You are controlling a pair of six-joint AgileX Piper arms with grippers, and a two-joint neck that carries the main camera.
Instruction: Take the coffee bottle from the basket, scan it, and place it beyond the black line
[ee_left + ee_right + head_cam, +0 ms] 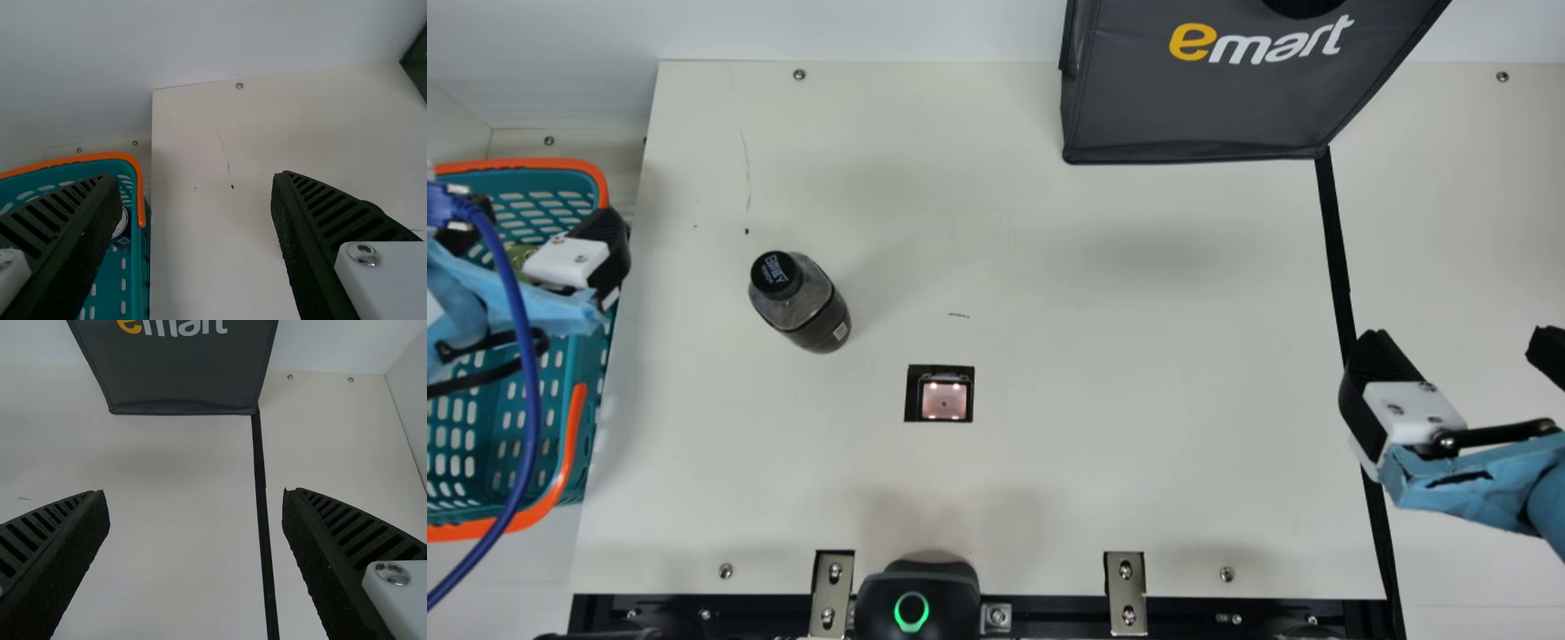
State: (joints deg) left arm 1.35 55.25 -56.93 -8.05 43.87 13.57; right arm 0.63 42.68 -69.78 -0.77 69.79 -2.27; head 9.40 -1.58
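Coffee bottle [802,304] stands apart, right of the open left end effector [549,220].

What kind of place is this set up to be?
Probably a mock store checkout: a scanner window is set into the table, a shopping basket sits at its left, and a store bag stands at the far side.
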